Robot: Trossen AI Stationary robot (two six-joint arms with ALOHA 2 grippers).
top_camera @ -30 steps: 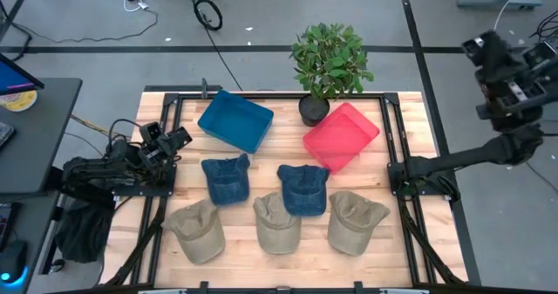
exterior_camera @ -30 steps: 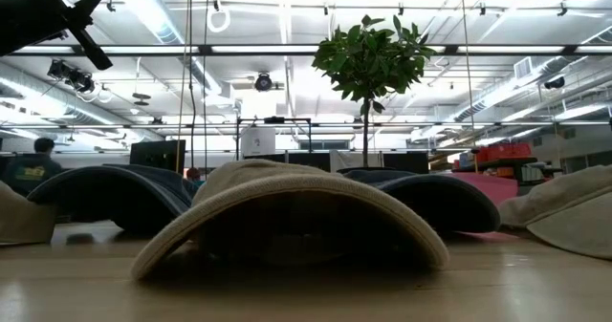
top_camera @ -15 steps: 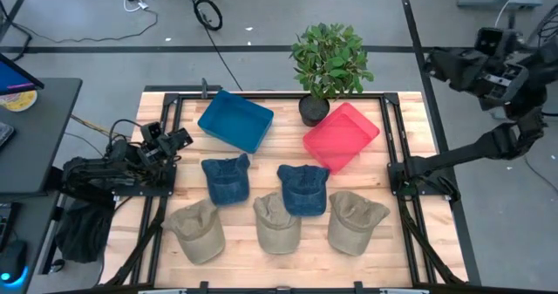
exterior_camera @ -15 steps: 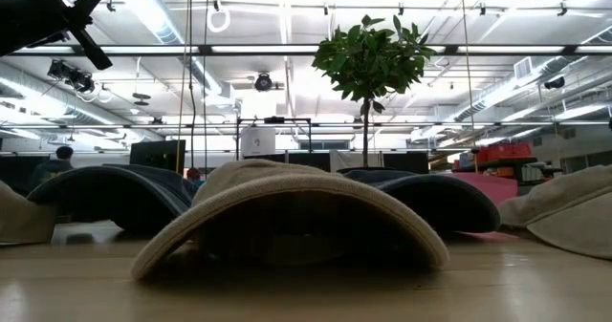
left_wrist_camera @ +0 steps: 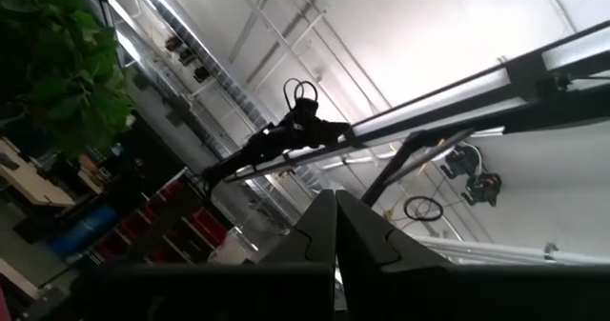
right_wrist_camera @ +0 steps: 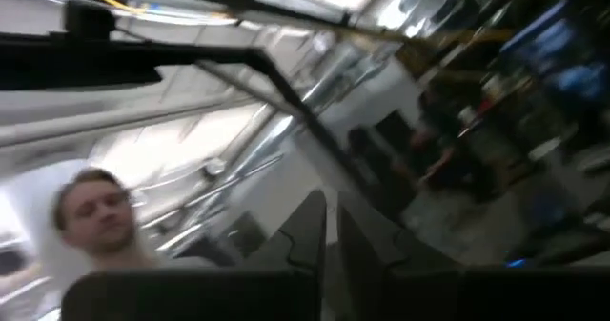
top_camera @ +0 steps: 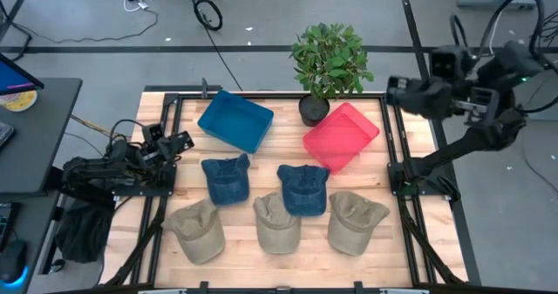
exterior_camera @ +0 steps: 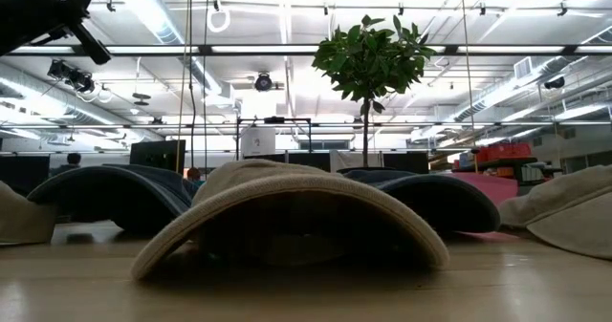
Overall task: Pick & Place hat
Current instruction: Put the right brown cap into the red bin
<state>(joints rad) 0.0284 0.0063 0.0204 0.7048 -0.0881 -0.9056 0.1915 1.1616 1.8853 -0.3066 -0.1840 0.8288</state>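
- Hats — two blue, three tan — are lying on the table in front of the red bin (top_camera: 342, 135).
- My right gripper (top_camera: 394, 90), nearly shut and empty, is hovering just beyond that bin's far corner — nearer than my closed left gripper (top_camera: 180, 140).

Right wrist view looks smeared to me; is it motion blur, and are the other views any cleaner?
Right wrist view: streaked throughout, consistent with motion blur; the right pincer shows only as a dark shape. Left wrist view: sharp, but the left pincer is silhouetted against bright ceiling lights. Low view: backlit, so the tan hat in front is dark under its brim. High view: evenly lit, with the blue bin crisp.
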